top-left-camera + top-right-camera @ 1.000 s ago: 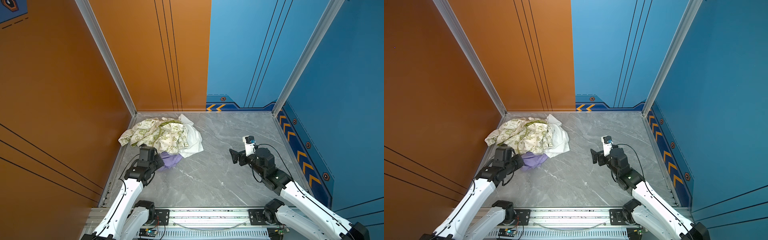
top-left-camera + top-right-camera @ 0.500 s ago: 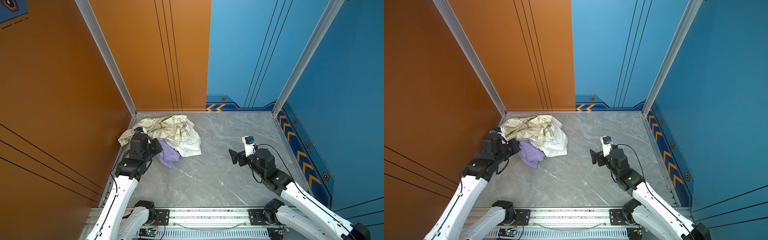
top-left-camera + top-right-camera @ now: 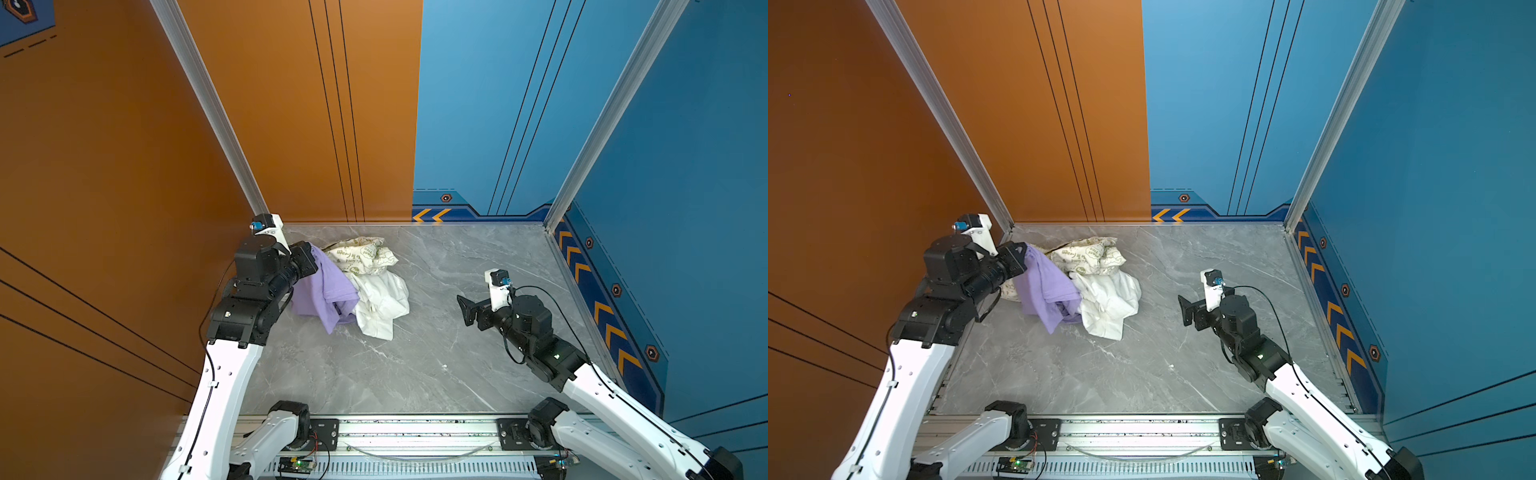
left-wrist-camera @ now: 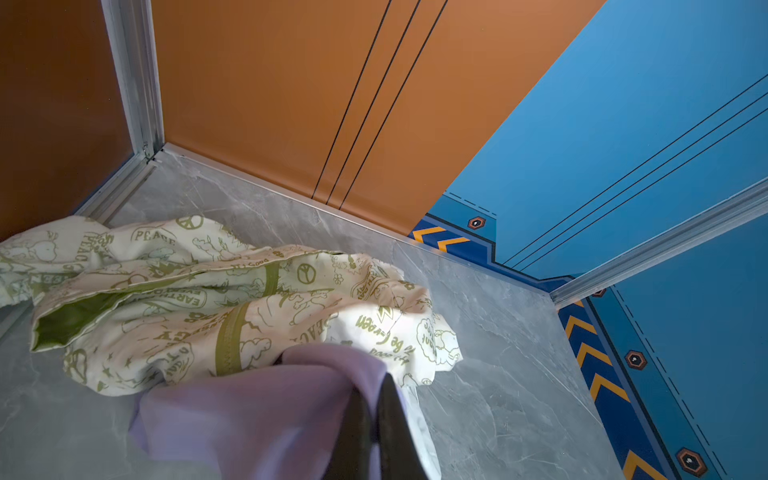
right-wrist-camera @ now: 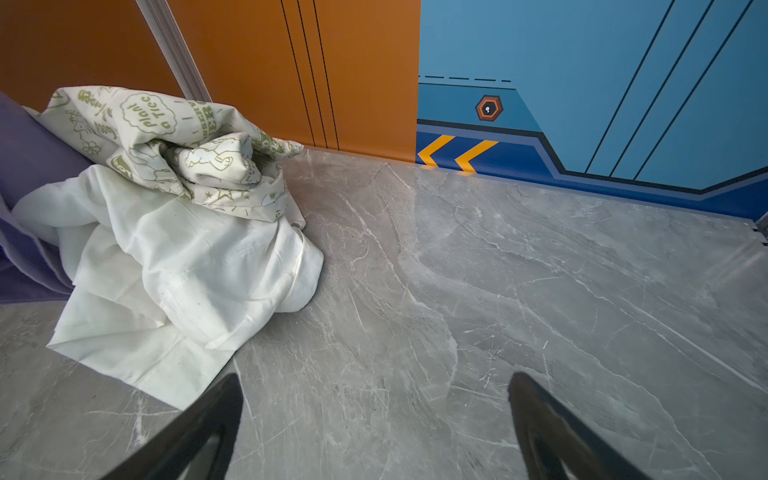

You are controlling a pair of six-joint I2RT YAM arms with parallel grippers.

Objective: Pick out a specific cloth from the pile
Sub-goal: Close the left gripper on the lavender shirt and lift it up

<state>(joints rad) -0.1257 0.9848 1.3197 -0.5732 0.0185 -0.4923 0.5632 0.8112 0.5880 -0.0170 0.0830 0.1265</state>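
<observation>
Both top views show the left end effector (image 3: 309, 259) clamped on the lavender cloth (image 3: 322, 289), raised beside the pile (image 3: 368, 259), tail touching the white cloth (image 3: 384, 305). Right end effector (image 3: 465, 309) gapes empty. Extraction seems underway; next, draw it clear over bare bench (image 3: 415, 365).

Orange wall (image 3: 291, 104), blue wall (image 3: 478, 104), marble floor (image 3: 436, 353)

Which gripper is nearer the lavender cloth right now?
Left. The left gripper is shut on the lavender cloth at its raised edge; the right gripper stands open, apart from it, beyond the white cloth.
</observation>
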